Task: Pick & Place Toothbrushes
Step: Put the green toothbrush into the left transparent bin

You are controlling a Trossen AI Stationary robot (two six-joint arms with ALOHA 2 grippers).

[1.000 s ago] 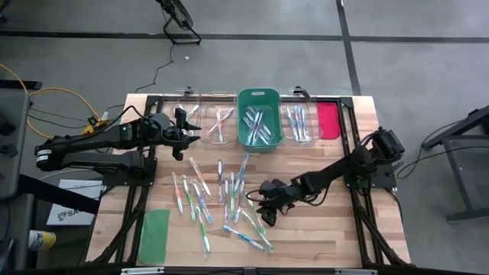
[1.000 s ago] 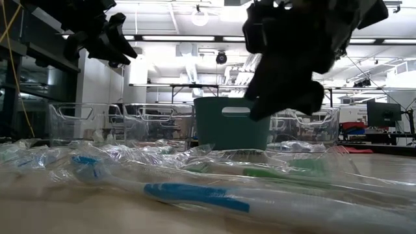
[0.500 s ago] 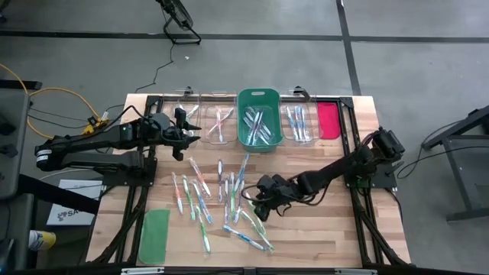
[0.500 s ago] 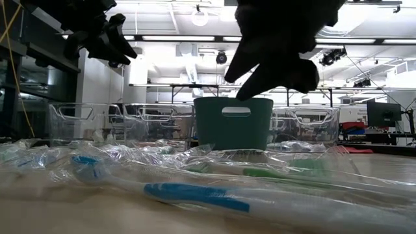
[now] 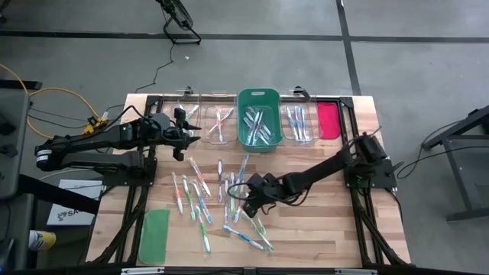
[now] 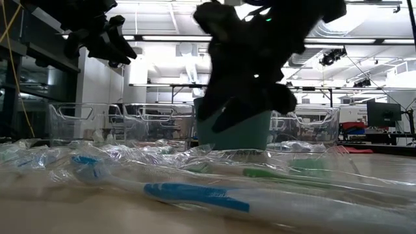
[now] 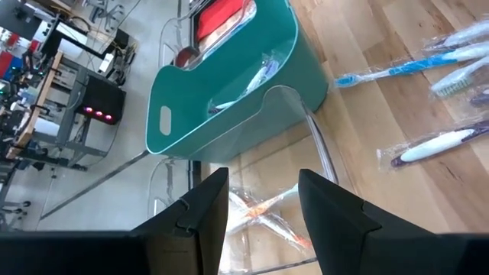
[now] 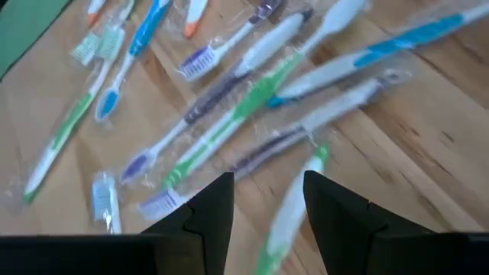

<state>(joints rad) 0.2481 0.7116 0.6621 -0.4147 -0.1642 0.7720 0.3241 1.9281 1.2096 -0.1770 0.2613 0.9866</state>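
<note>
Nearest the front edge of the wooden bench (image 5: pixel 321 229) lies a flat green lid (image 5: pixel 155 235). Just past it, lots of toothbrushes (image 5: pixel 200 200) in clear wrappers lie spread out on the wood (green, blue and purple ones).

The right claw (image 5: pixel 246 200) hangs low over the right side of this pile. Its two dark fingers (image 8: pixel 210 210) stand apart with nothing between them. A green toothbrush (image 8: pixel 284 210) lies on the wood right under the gap.

Farther back, the left claw (image 5: pixel 183 131) hangs over the clear bins. Its fingers (image 7: pixel 202 214) are apart too, and it holds nothing.

At the far edge stands a row of bins. A clear bin (image 5: pixel 220 122) holds a few toothbrushes. Next to it a teal bin (image 5: pixel 260 95) holds more, and another clear bin (image 5: pixel 298 122) also has some. A flat red lid (image 5: pixel 328 120) lies beside that one.
</note>
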